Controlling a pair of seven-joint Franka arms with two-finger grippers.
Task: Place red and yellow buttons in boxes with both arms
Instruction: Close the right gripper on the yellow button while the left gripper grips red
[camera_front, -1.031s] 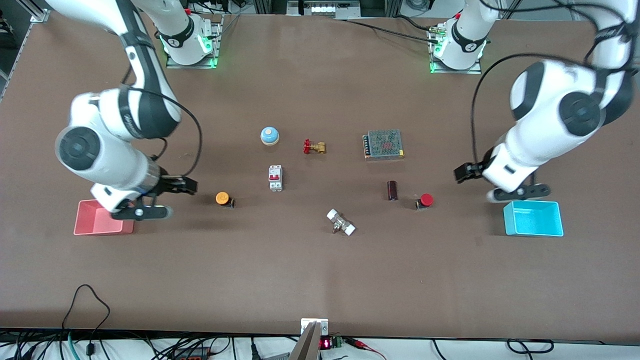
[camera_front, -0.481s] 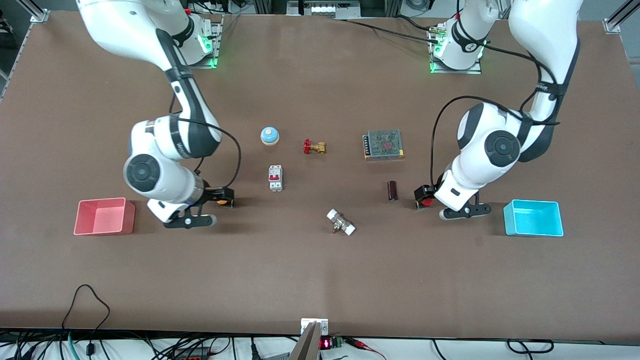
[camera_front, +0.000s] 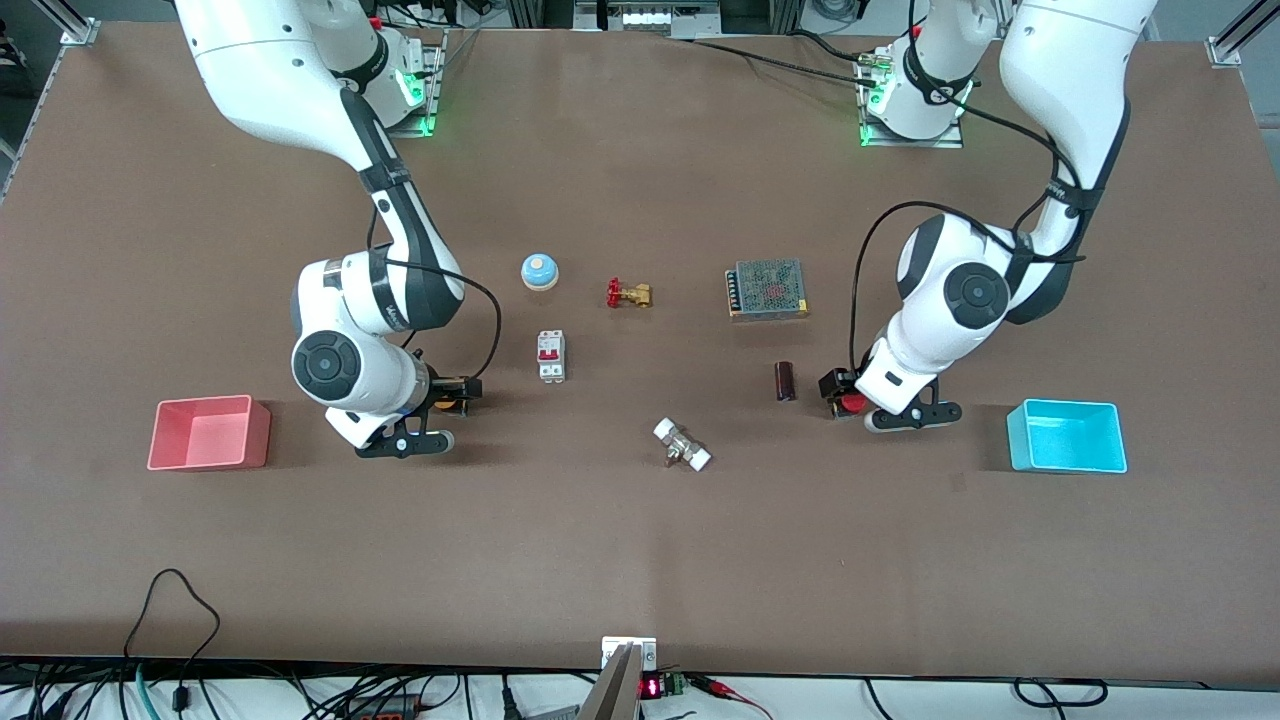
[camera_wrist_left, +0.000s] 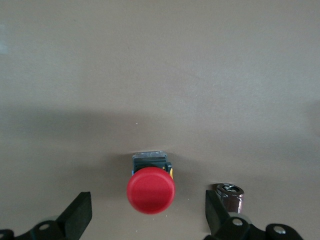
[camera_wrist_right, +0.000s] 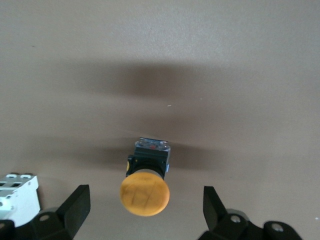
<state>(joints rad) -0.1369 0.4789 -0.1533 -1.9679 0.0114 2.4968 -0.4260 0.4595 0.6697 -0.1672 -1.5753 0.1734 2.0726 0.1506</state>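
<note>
The red button (camera_front: 853, 404) stands on the table toward the left arm's end; its cap (camera_wrist_left: 150, 191) sits between my left gripper's fingers. My left gripper (camera_front: 838, 390) (camera_wrist_left: 147, 205) is open, low over the button, with a gap on each side of the cap. The yellow button (camera_front: 443, 406) is mostly hidden under my right gripper (camera_front: 462, 392). In the right wrist view its cap (camera_wrist_right: 144, 196) lies between the fingers of the open right gripper (camera_wrist_right: 146, 202), untouched. The pink-red box (camera_front: 258, 432) and the cyan box (camera_front: 1066, 462) stand empty at the table's two ends.
A dark cylinder (camera_front: 786, 381) (camera_wrist_left: 229, 195) stands close beside the left gripper. A white circuit breaker (camera_front: 551, 356) (camera_wrist_right: 17, 196) is near the right gripper. A blue bell (camera_front: 539, 271), brass valve (camera_front: 628, 294), mesh-topped power supply (camera_front: 767, 289) and white fitting (camera_front: 682, 445) lie mid-table.
Both arms have swung from beside their boxes toward the table's middle. Each open gripper has come down over its button. The buttons have not moved.
</note>
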